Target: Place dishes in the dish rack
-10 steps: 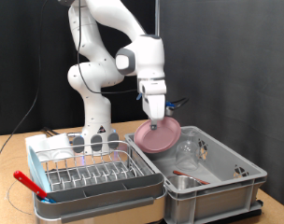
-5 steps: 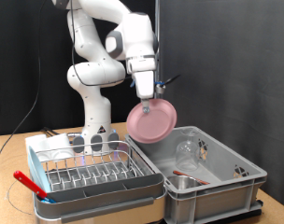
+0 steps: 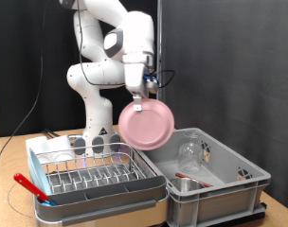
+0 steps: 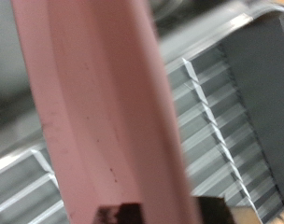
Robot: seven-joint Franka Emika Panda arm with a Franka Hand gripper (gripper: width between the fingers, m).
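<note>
My gripper [image 3: 145,95] is shut on the rim of the round pink plate [image 3: 146,126] and holds it on edge in the air, above the gap between the dish rack [image 3: 92,173] and the grey tub [image 3: 220,180]. In the wrist view the pink plate [image 4: 95,112] fills the frame, with rack wires [image 4: 217,121] behind it. The clear glass [image 3: 190,151] and a thin red utensil [image 3: 193,177] lie inside the tub. The steel bowl is in the tub too.
The rack has a beige tray base and grey utensil cups [image 3: 93,144] along its front. A red-handled tool [image 3: 30,186] rests on the rack's edge at the exterior view's left. The robot's base stands behind the rack.
The gripper has lifted the pink plate out of the tub and carried it up and towards the exterior view's left, turning it more upright.
</note>
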